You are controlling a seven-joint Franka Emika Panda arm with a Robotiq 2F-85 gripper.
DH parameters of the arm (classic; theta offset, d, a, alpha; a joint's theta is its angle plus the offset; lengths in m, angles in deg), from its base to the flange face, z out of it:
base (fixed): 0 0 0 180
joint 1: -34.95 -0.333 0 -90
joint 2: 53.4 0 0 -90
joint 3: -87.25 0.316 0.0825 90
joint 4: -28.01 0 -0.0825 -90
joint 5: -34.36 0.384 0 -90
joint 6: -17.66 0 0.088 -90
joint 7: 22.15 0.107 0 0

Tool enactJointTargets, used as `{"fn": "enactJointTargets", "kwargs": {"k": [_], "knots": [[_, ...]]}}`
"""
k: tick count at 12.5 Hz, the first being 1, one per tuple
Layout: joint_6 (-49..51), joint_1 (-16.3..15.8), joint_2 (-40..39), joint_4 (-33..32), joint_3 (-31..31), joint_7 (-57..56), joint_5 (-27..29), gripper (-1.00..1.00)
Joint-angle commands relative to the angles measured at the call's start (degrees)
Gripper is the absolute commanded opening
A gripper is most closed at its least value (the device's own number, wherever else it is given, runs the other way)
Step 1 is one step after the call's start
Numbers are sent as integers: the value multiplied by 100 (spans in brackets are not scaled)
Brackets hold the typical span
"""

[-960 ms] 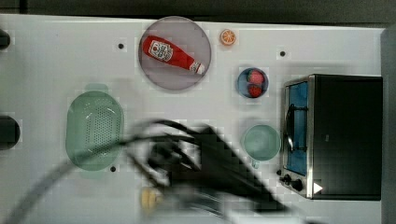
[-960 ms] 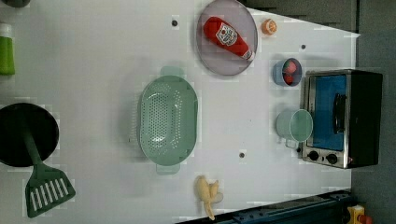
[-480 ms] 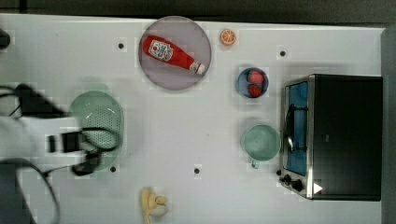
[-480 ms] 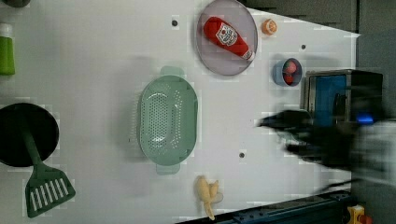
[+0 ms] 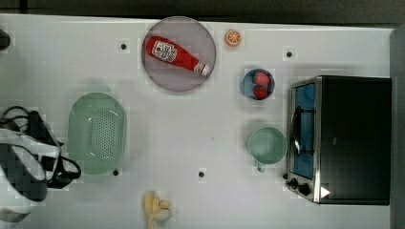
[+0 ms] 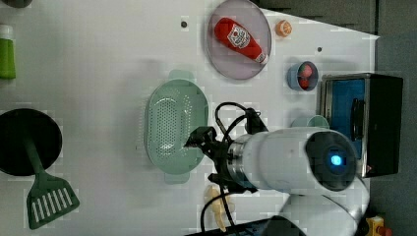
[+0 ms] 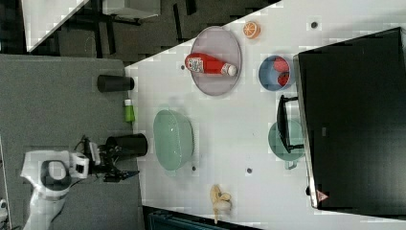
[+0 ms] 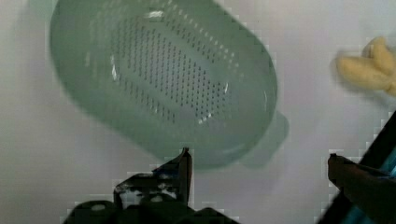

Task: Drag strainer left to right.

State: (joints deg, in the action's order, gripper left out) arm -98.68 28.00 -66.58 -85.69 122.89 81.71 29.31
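Observation:
The strainer [image 5: 97,133] is a pale mint-green colander dotted with holes, lying on the white table at the top view's left. It also shows in the left view [image 6: 172,123] and the right view [image 7: 172,139]. My gripper [image 8: 259,161] is open and holds nothing. In the wrist view its dark fingers [image 8: 183,165] frame the strainer's [image 8: 163,84] near end and tab handle from above. In the left view the gripper [image 6: 204,157] overlaps the strainer's rim. In the right view the gripper [image 7: 122,163] hangs off the table's edge, apart from the strainer.
A grey plate [image 5: 172,76] carries a ketchup bottle [image 5: 174,55]. A blue bowl [image 5: 258,84], a teal cup [image 5: 266,145] and a toaster oven [image 5: 353,138] stand at the top view's right. A banana [image 5: 155,207] lies near the front edge. A spatula [image 6: 44,196] lies at the left view's left.
The arm has swept from the table's middle to the top view's left edge and now hangs by the strainer. The strainer has stayed where it was.

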Motion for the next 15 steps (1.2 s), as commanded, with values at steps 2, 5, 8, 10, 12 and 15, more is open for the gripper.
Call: {"fn": "enactJointTargets", "kwargs": {"k": [2, 5, 8, 10, 12, 15], "knots": [[-694, 207, -702, 203, -95, 2584, -586, 100], [-1371, 207, -1534, 189, -171, 2756, -947, 100], [-2279, 207, -2082, 61, -417, 2756, -1101, 100], [-2636, 210, -2142, -157, -610, 2755, -1111, 100], [-2750, 212, -2123, -375, -815, 2738, -1151, 100], [-3023, 230, -2102, -614, -1008, 2724, -1259, 100]]}}
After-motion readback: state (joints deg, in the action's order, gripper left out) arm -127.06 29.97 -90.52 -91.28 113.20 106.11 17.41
